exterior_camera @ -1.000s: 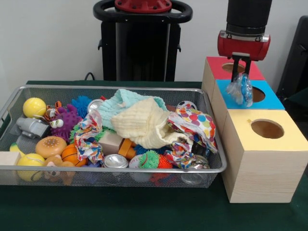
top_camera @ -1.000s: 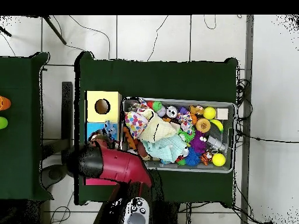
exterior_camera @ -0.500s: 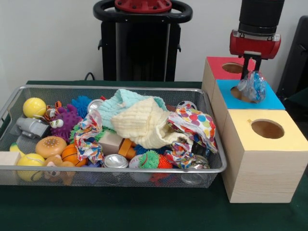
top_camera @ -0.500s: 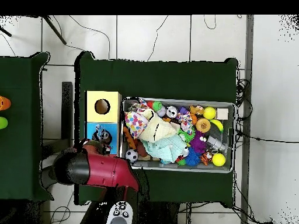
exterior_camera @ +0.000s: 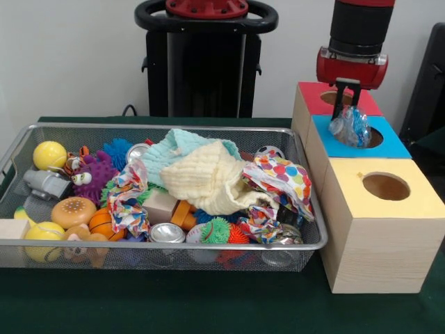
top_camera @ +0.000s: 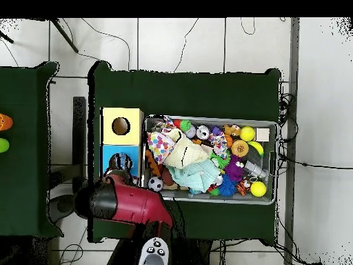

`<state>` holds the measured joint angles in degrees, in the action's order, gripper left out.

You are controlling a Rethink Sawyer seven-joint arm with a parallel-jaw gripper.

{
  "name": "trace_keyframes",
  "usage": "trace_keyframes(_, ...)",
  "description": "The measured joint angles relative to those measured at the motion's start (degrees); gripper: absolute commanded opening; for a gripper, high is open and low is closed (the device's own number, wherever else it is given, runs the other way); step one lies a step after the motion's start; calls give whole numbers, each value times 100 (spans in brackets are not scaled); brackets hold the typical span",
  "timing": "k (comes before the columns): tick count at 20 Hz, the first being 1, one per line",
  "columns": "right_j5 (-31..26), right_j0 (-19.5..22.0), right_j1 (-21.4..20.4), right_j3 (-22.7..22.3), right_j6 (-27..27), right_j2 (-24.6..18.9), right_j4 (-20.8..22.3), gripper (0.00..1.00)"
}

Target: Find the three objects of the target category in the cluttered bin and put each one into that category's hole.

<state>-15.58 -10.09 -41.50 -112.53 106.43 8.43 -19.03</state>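
Front view, left to right. One wire mesh bin (exterior_camera: 21,149) on the green table (exterior_camera: 174,306). In it, counted: two yellow balls (exterior_camera: 49,154) at the left end, one upper and one lower; one grey toy (exterior_camera: 46,184); one purple spiky creature (exterior_camera: 92,175); one burger toy (exterior_camera: 73,211); one small basketball (exterior_camera: 101,223); two cans, one silver top at the front (exterior_camera: 167,233) and one near the right front corner, half hidden. Cloths: one teal (exterior_camera: 170,147), one cream (exterior_camera: 208,177), and two polka-dot pieces (exterior_camera: 281,177), the second draped at centre-left. One soccer ball (top_camera: 156,183) shows in the overhead view at the bin's corner nearest the arm.

Right of the bin: three wooden boxes in a row, each with one round hole, topped yellow (exterior_camera: 382,188), blue (exterior_camera: 361,136), red (exterior_camera: 334,97).

Gripper (exterior_camera: 348,115): fingers closed on a crinkled clear-and-blue wrapper bundle (exterior_camera: 351,127), which hangs just over the left part of the blue box's hole. Cannot tell whether the bundle touches the box top. In the overhead view the red arm (top_camera: 127,203) covers the red box and the bundle shows over the blue box's hole.

Against half a second ago: gripper and bundle have shifted left, off the hole's centre toward its left rim. Bin contents unchanged.
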Motion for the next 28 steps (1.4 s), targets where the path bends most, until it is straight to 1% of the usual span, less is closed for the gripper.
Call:
trace_keyframes(2,67,133,-12,-72,0,-93,-5,0)
trace_keyframes(5,110,222,-58,-142,0,-204,-4,0)
trace_keyframes(12,183,168,-61,-153,0,-188,-1,0)
trace_keyframes(16,272,58,-42,-152,0,-103,-6,0)
trace_keyframes(19,375,-134,2,-135,0,58,-52,0)
trace_keyframes(25,385,-476,126,-12,0,366,-157,0)
trace_keyframes(28,390,-495,135,-6,0,385,-176,0)
